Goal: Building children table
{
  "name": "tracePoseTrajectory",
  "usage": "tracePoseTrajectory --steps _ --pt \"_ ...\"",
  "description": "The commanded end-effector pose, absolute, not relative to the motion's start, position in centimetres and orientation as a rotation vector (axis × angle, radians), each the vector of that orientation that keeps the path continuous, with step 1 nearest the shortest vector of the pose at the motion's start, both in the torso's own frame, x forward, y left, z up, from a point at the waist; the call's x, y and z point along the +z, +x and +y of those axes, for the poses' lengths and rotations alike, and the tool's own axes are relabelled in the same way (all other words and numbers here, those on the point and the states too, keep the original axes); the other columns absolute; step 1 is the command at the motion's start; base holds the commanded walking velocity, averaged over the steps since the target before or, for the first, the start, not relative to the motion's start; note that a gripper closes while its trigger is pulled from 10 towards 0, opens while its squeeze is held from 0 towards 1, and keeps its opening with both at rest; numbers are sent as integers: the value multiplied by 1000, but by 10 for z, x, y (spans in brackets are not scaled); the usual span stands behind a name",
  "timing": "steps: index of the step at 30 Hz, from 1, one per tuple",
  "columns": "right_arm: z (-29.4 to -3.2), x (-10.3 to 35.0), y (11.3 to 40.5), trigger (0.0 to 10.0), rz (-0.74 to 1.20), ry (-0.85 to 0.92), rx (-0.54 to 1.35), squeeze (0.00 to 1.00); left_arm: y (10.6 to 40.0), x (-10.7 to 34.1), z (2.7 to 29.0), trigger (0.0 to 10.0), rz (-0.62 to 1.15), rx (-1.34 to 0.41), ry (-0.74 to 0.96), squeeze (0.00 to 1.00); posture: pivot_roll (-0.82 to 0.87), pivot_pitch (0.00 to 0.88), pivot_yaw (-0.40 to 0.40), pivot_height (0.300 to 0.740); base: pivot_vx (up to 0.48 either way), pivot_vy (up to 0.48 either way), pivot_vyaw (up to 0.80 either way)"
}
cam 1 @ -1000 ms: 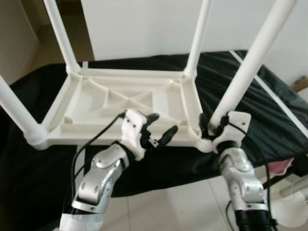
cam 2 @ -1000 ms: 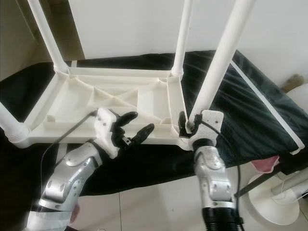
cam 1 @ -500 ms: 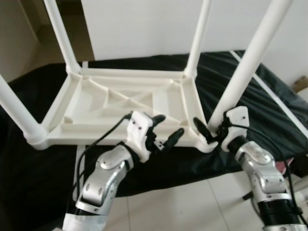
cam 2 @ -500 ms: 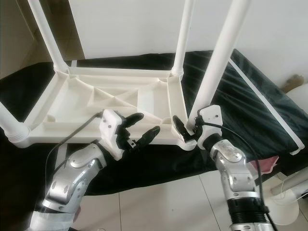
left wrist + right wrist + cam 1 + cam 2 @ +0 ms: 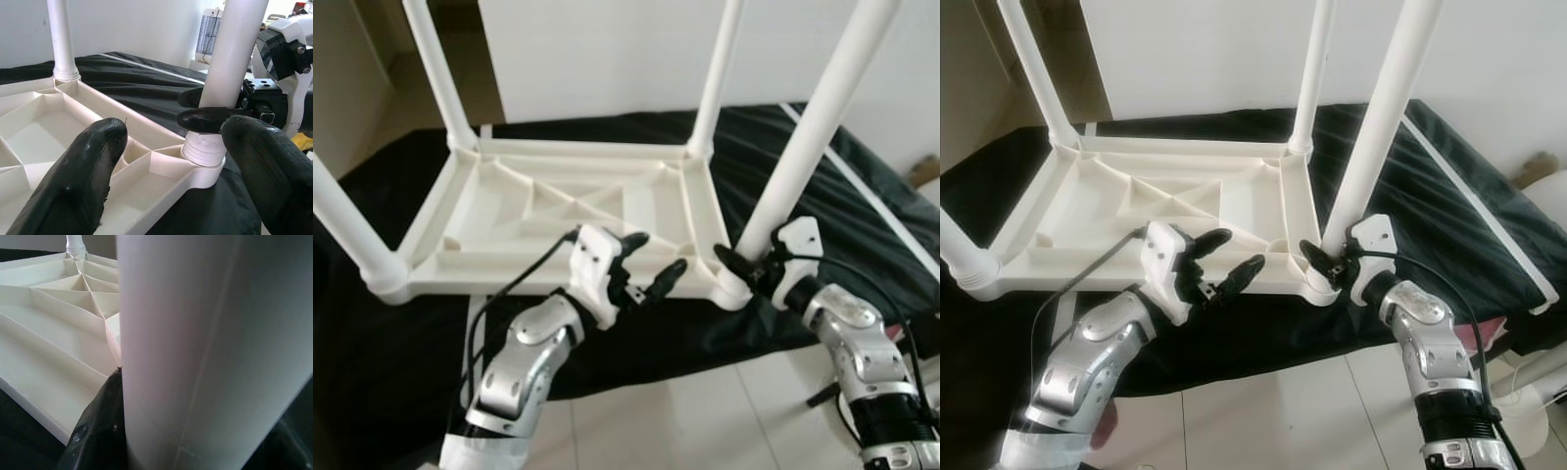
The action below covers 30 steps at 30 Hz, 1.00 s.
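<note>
A white plastic children's table (image 5: 558, 206) lies upside down on a black cloth, its legs pointing up. My right gripper (image 5: 747, 266) is shut on the near right leg (image 5: 813, 137) just above its threaded socket (image 5: 203, 149), at the table's front right corner. In the right wrist view that leg (image 5: 195, 347) stands between the fingers (image 5: 98, 421). My left gripper (image 5: 658, 255) is open, hovering over the table's front rim a little left of that corner, holding nothing. Its fingertips (image 5: 78, 181) frame the socket in the left wrist view.
The black cloth (image 5: 862, 196) covers a low surface that ends just before me, with pale tiled floor (image 5: 685, 411) below. A white stand base (image 5: 1528, 416) and something pink (image 5: 1489, 333) sit at the floor on the right. A white wall stands behind.
My right forearm has swung outward to the right and the wrist has turned around the leg, staying at its base. The left gripper shifted slightly right, then held still.
</note>
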State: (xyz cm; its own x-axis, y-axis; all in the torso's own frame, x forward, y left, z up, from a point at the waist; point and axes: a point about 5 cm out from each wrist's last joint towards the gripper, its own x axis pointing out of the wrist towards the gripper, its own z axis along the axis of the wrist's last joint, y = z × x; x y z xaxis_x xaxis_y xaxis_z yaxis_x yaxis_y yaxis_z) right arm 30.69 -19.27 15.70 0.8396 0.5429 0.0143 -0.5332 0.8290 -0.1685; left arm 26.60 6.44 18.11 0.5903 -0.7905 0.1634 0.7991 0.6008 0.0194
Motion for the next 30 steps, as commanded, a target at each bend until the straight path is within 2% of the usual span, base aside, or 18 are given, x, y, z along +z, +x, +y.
tracePoseTrajectory --steps 1,5,6,14,21,30 --pt "-190 149 306 0 -29 -195 588 0 262 179 62 10000 -145 -970 -62 0 11 46 -60 740 0 0 0" --pt "-191 147 305 0 -18 -184 574 0 262 178 63 10000 -136 -971 -66 0 10 50 -58 740 0 0 0" --pt "-191 148 305 10000 -25 -155 552 0 261 178 63 10000 -133 -971 -64 0 7 54 -55 740 0 0 0" --pt "-190 151 304 10000 -54 -76 405 0 261 175 63 10000 -129 -973 -39 0 1 60 -53 740 0 0 0" --pt "-174 147 295 10000 -68 1 268 0 261 168 61 10000 -99 -971 -14 0 -17 62 -53 740 0 0 0" --pt "-161 132 289 10000 14 127 81 0 267 159 63 10000 -78 -930 29 0 -27 46 -51 740 0 0 0"
